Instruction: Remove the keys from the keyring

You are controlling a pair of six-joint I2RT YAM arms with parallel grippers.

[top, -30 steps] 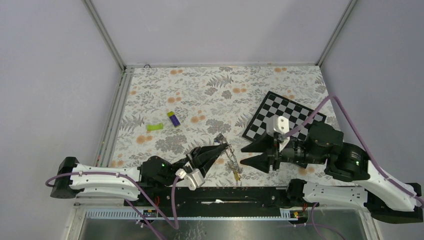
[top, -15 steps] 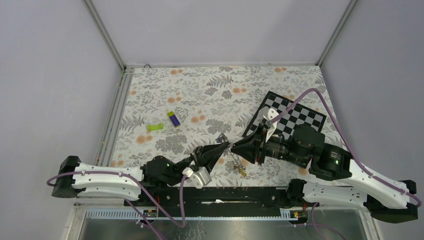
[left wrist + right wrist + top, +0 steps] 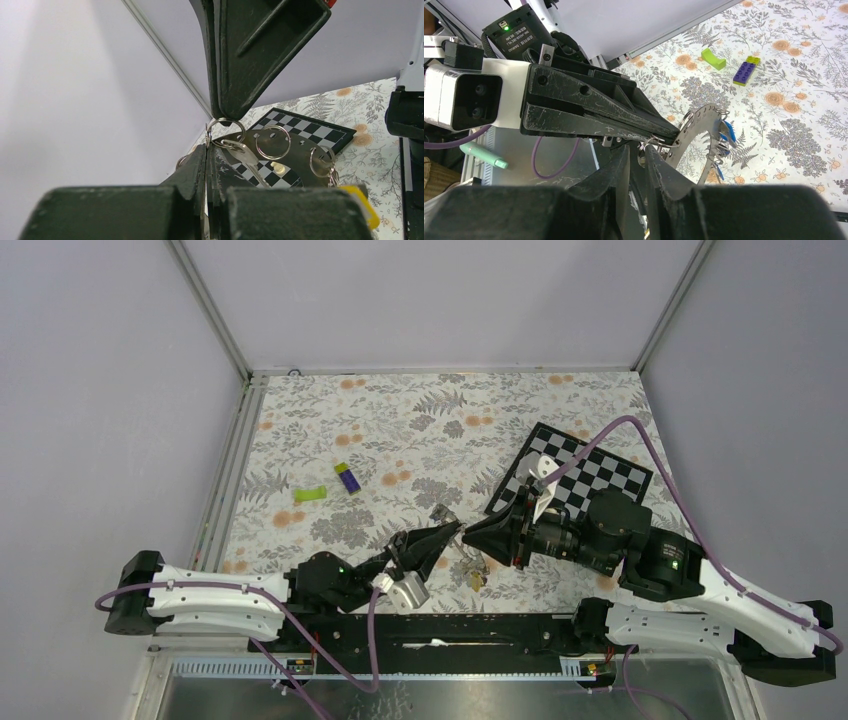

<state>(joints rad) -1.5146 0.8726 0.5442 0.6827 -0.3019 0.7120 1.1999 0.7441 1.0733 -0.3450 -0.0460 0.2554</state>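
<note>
The keyring [image 3: 691,132] is a flat grey ring with small holes along its rim, held off the table on edge. My left gripper [image 3: 207,150] is shut on its rim, and its black fingers [image 3: 599,115] reach in from the left. Small split rings hang from the holes, one carrying a silver key [image 3: 248,161]. Blue-headed keys [image 3: 726,135] and a yellow-tagged one [image 3: 477,581] dangle on the far side. My right gripper [image 3: 638,152] stands narrowly open, tip to tip with the left gripper [image 3: 455,528]. A small split ring [image 3: 642,156] sits at its fingertips.
A purple-and-green block [image 3: 347,477] and a green piece [image 3: 310,494] lie on the floral cloth to the upper left. A small chessboard [image 3: 590,470] lies behind the right arm. A metal rail [image 3: 235,460] borders the left edge.
My right gripper has swung left up to the left gripper's tip and narrowed its jaws around a split ring. The left gripper has shifted slightly with the keyring and stays shut.
</note>
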